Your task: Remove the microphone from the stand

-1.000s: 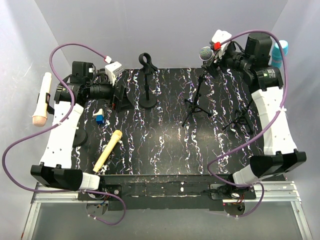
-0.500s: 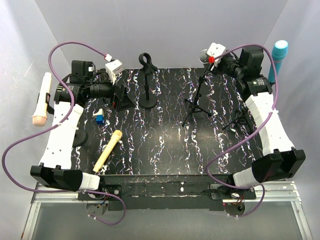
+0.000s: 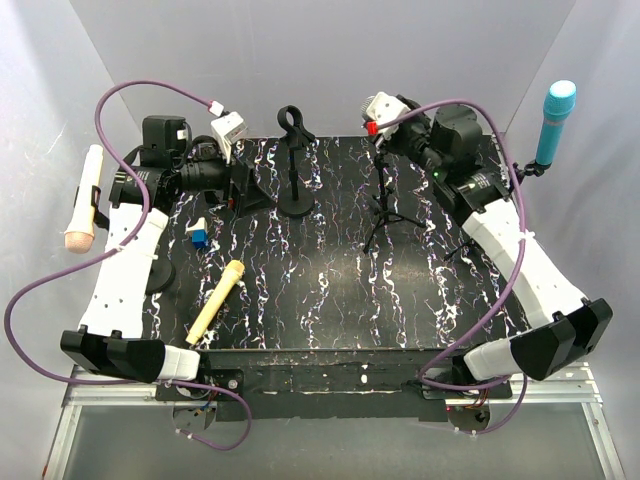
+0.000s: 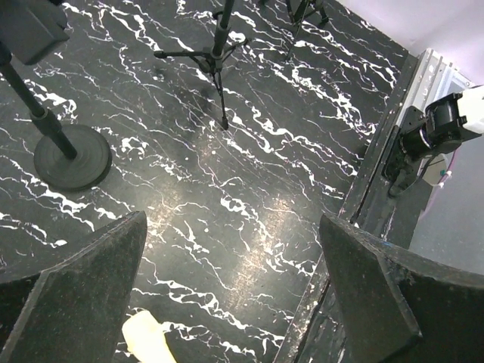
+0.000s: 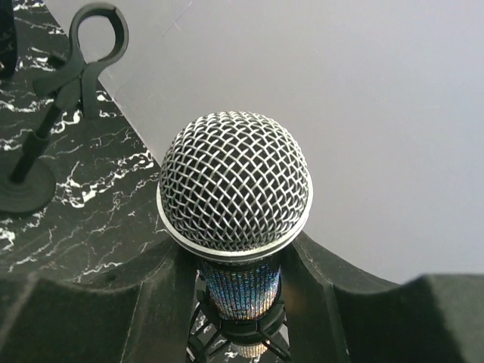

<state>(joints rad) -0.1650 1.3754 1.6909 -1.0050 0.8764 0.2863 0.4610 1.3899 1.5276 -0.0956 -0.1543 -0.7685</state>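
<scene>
The microphone (image 5: 234, 181) has a silver mesh head and a glittery handle that sits in the clip of a black tripod stand (image 3: 388, 200). My right gripper (image 5: 238, 287) is shut on the handle just below the head, one finger pressed to each side. In the top view the right gripper (image 3: 388, 132) sits over the stand's top and hides the microphone. My left gripper (image 4: 234, 287) hangs open with nothing in it over the left part of the table, beside a round-base stand (image 3: 293, 160).
A yellow microphone (image 3: 220, 298) lies on the black marbled table (image 3: 330, 290) at the front left. A small blue-and-white object (image 3: 199, 232) lies near it. A second tripod (image 3: 480, 235) stands at the right. A white microphone (image 3: 84, 200) and a teal one (image 3: 553, 120) hang at the side walls.
My right gripper has closed round the microphone's handle and swung to the left, and the stand's top has leaned left with it. The left arm has barely moved.
</scene>
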